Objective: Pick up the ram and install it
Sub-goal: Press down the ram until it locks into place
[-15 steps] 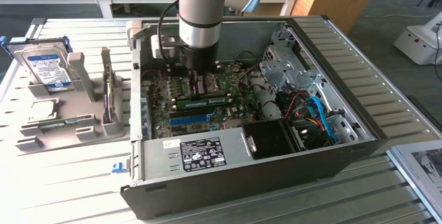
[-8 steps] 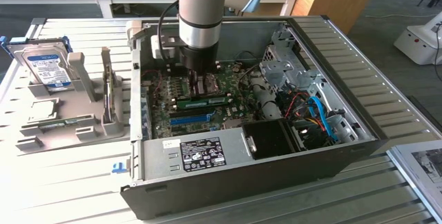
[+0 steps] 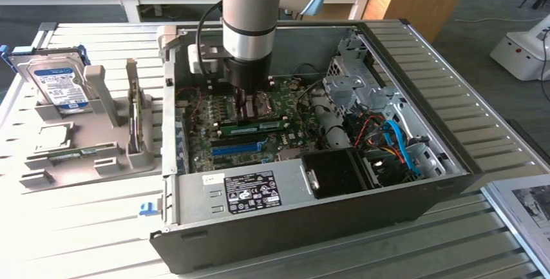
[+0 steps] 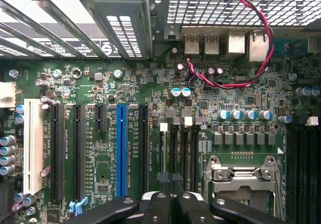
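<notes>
**A:** Closest to the wrist lens are the black fingers [image 4: 155, 209] of the gripper [image 4: 175, 202]. What are they doing?

**B:** They are pressed together with nothing between them, hanging over the motherboard [image 4: 100, 83] beside the CPU socket [image 4: 241, 176].

**A:** And the ram [image 3: 257, 125]?

**B:** In the exterior view it lies lengthwise on the board inside the case [image 3: 447, 156], just on the near side of the gripper, between the socket and the blue slot [image 3: 234, 147]. It looks to be sitting in its slot, but I cannot tell whether the end latches have caught.

**A:** So which step is this?

**B:** I judge it to be the seating stage: the stick has left the grip and looks placed, not carried.

**A:** What does seating call for?

**B:** An even, straight-down push along the top edge, with both ends level, so the stick doesn't tilt.

**A:** Anything further out?

**B:** The power supply [image 3: 249, 192] sits nearer, and a grey fixture [image 3: 112, 163] holding a hard drive [image 3: 58, 86] stands at the exterior view's left.
</notes>
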